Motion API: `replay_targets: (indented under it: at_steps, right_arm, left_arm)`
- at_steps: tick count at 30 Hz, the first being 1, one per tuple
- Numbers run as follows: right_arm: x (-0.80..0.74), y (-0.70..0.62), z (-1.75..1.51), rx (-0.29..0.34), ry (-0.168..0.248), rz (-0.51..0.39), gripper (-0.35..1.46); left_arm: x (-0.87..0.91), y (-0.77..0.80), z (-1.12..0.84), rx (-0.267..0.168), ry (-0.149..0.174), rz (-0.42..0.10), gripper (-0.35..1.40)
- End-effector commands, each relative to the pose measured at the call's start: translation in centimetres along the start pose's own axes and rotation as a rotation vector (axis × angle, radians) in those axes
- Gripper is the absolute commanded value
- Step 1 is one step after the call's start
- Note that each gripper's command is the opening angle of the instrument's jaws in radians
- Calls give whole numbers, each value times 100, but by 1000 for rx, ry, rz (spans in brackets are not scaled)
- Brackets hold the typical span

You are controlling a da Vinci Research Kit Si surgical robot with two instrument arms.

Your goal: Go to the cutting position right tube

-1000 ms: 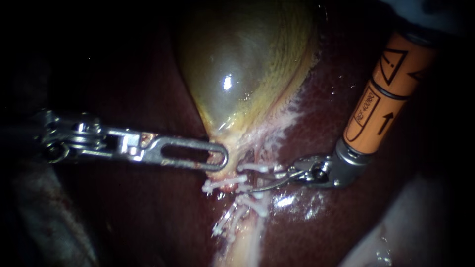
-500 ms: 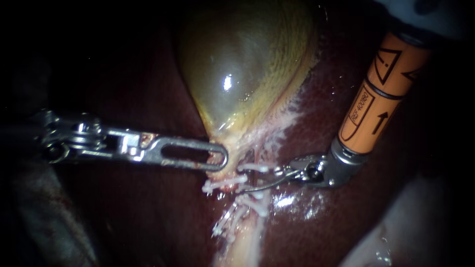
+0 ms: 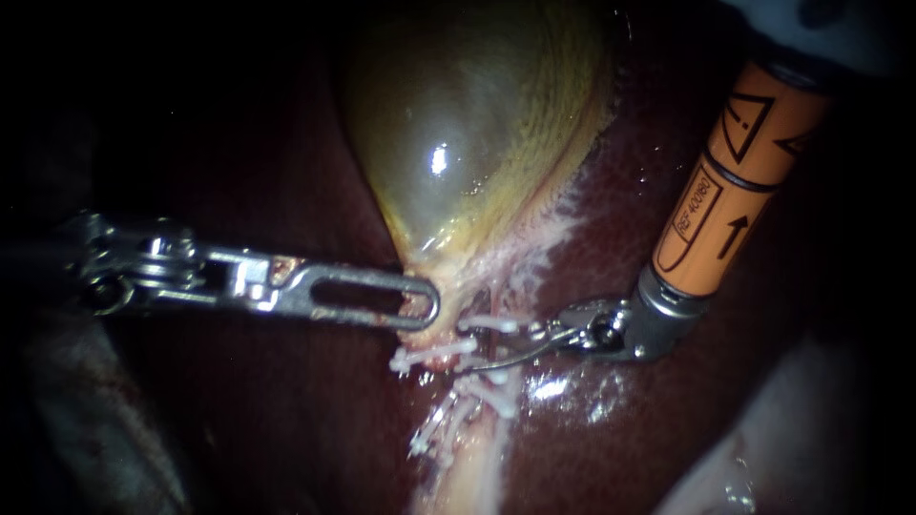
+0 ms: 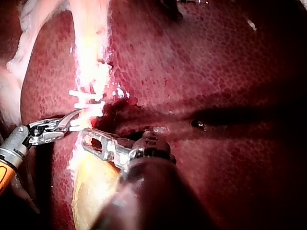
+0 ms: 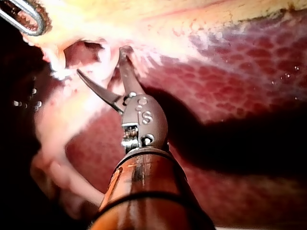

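Note:
The yellow-green gallbladder [image 3: 458, 143] narrows to a neck, and my left instrument [image 3: 420, 310] is shut on that neck, as the left wrist view [image 4: 93, 140] also shows. Below the neck run pale tubes with several white clips [image 3: 434, 355]. The right tube [image 3: 491, 377] has a clip above [image 3: 489, 324] and clips below [image 3: 487, 399]. My right instrument [image 3: 491, 351], on an orange shaft, has thin curved blades open at this tube between those clips. In the right wrist view the blades [image 5: 103, 62] are spread, with pale tissue in the gap.
Dark red liver [image 3: 620, 410] surrounds the gallbladder and lies under both instruments. Pale fatty tissue [image 3: 763, 448] sits at the lower right. The clipped stalk [image 3: 468, 477] continues toward the lower edge.
My right instrument has slid a little to the left and deeper toward the clipped tube over the last second. My left instrument holds still.

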Motion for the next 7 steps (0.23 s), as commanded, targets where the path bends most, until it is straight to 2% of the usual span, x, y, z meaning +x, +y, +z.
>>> replay_targets:
  at_steps: [1, 7]
  right_arm:
    - [0, 0, 0, 0, 0, 0, 88]
    - [0, 0, 0, 0, 0, 0, 88]
  left_arm:
    - [0, 0, 0, 0, 0, 0, -35]
    - [0, 0, 0, 0, 0, 0, -35]
